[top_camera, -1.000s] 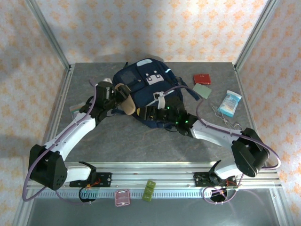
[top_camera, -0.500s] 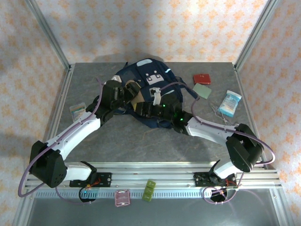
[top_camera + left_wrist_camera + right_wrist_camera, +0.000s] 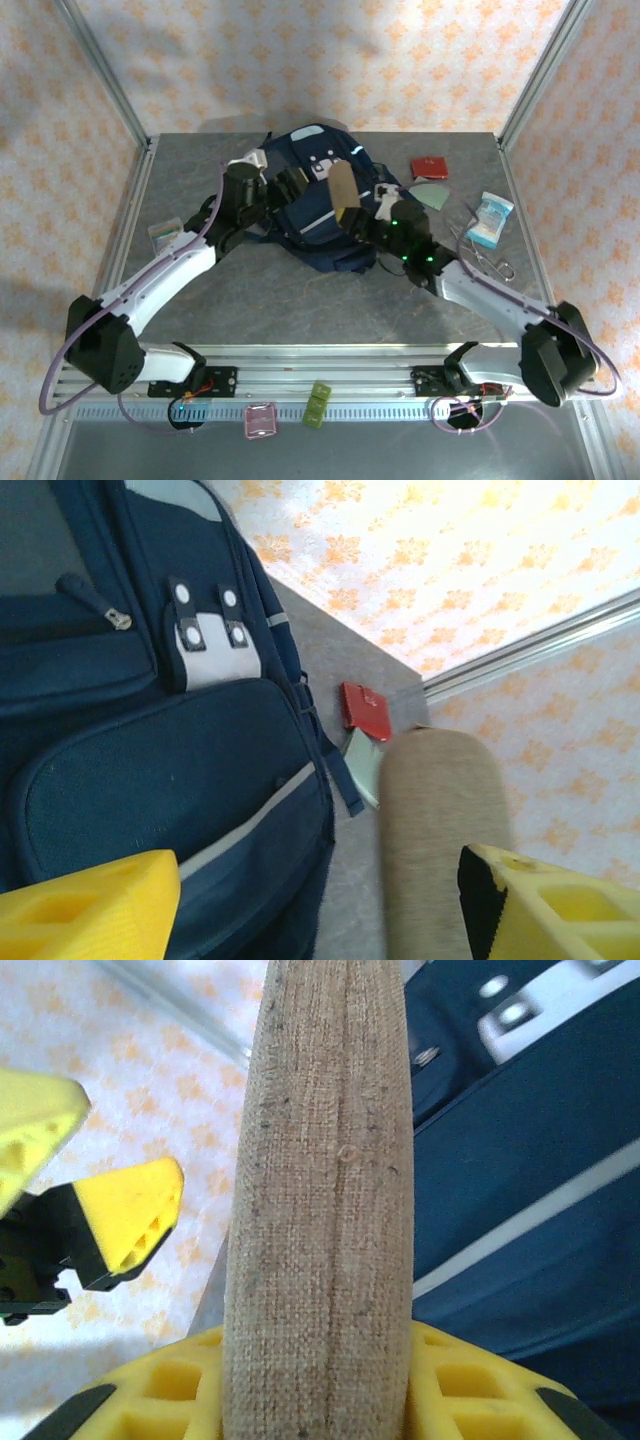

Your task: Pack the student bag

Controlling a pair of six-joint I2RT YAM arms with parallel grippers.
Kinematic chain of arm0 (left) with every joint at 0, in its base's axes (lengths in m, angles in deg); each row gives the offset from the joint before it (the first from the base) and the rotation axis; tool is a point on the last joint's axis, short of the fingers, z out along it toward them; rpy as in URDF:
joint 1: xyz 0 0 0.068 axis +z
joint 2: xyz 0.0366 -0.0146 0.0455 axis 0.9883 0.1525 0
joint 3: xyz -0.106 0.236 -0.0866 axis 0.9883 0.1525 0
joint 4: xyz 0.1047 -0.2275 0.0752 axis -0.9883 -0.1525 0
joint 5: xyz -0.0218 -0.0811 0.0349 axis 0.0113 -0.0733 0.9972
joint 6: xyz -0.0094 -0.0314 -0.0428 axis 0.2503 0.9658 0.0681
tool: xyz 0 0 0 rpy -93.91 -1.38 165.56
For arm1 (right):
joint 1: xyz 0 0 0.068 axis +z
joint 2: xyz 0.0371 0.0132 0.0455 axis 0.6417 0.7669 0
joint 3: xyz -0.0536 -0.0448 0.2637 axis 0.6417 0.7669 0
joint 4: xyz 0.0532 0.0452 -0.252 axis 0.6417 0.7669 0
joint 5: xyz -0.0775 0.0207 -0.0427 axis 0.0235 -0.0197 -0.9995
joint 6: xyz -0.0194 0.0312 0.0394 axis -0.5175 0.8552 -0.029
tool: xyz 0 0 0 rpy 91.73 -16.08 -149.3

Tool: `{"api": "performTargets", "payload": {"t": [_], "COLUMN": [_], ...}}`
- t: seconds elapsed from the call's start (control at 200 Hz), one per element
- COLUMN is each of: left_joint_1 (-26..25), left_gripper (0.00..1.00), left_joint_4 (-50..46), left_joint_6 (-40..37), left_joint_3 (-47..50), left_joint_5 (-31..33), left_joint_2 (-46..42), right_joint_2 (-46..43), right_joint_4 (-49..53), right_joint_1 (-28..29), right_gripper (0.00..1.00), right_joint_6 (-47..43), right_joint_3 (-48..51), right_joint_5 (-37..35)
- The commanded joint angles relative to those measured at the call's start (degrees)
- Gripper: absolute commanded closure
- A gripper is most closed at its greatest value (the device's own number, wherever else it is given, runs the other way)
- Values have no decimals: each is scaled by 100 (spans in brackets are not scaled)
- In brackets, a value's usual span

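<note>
Since a second ago the tan pouch [image 3: 343, 186] has passed from the left gripper [image 3: 318, 880], whose fingers now stand apart beside the student bag [image 3: 310, 225], to the right gripper [image 3: 318, 1380], which is clamped on its lower end. No open mouth shows on the bag, so pressing down could snag the pouch or slide it off the fabric. The bag lies mid-table [image 3: 300, 310] toward the back, front up, long axis near-to-far, top pointing away from the arms.

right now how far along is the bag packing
Done: nothing I can confirm, since the inside of the navy backpack is hidden. In hand: the right gripper holds a tan fabric pouch above the backpack, with the left gripper open beside it. Left: get the pouch in, then likely the small red item, green card and blue-white packet on the table.
</note>
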Motion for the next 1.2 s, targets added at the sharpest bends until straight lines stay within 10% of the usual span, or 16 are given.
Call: {"api": "performTargets", "payload": {"t": [0.0,0.681,0.761,0.966,1.196], "left_joint_1": [-322,-1893,-1887,-1860,-1779], "left_gripper": [29,22,33,100,100], "left_joint_4": [-770,-2723,-2649,-2477,-2619], "left_joint_6": [-1018,-4028,-4136,-4404,-4414], "left_joint_3": [-477,-3169,-3118,-3042,-3382], "left_joint_5": [128,3320,3603,3634,3481], "left_joint_2": [815,4250,4319,4422,3842], "right_joint_2": [-659,-1598,-1570,-1527,-1499], "right_joint_4": [660,1036,984,890,886], "right_joint_1": [-485,-1959,-1957,-1954,-1959], "right_gripper": [69,69,69,69,69], "right_joint_6": [135,445,488,564,595], "right_joint_3": [254,1033,1049,1104,1236], "right_joint_5": [-143,358,402,483,632]}}
